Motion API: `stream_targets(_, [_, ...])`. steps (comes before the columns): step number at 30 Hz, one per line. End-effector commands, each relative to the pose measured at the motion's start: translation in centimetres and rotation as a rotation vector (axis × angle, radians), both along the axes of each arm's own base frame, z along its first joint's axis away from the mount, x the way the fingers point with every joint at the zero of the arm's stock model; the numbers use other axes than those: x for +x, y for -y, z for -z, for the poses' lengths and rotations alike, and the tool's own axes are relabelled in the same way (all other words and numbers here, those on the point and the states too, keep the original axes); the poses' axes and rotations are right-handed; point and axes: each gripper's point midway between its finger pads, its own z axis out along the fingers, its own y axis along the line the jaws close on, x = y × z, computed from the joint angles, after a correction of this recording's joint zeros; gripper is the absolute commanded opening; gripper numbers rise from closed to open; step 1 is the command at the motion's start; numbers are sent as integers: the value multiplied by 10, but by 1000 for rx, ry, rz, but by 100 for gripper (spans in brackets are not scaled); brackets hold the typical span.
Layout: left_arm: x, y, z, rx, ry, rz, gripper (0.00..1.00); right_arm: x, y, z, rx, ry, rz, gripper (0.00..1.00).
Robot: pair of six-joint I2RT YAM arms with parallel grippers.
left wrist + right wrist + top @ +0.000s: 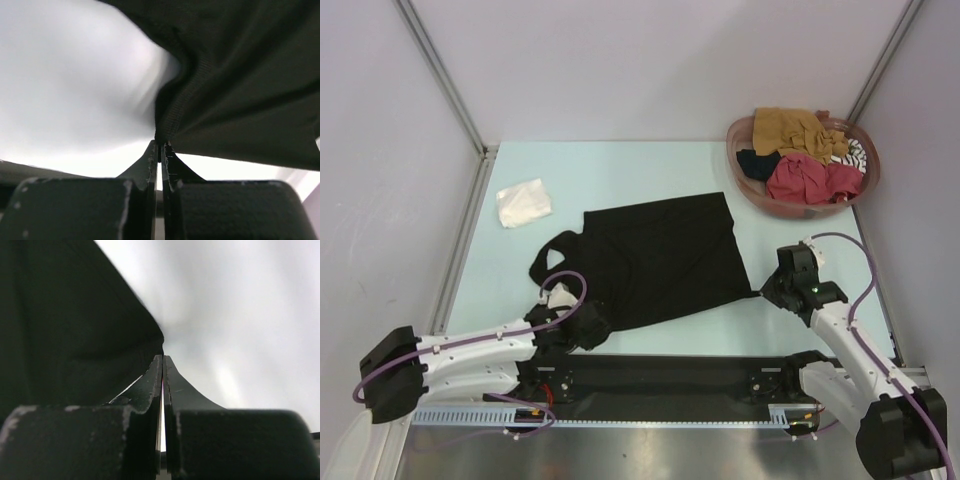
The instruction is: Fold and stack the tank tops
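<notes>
On the pale table (650, 170), the black tank top (655, 260) lies spread out, held at its near edge.
At one near corner the left gripper (160, 142) is closed tight on the cloth; the right gripper (162, 356) is closed on the other corner.

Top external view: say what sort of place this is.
Probably a robot lab test cell: plain white walls, a pale table, a black tank top spread out, a basket of clothes.
</notes>
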Motion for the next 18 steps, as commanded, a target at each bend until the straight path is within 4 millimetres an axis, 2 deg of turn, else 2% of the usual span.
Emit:
stream_targets(1, [9, 2, -21, -4, 32, 11, 6, 20, 5, -31, -25, 82, 31, 0])
stream_targets(11, [29, -5, -39, -32, 65, -18, 3, 44, 0, -47, -10, 118, 14, 0])
stream_targets(18, [50, -9, -56, -29, 100, -25, 3, 62, 1, -52, 1, 128, 17, 0])
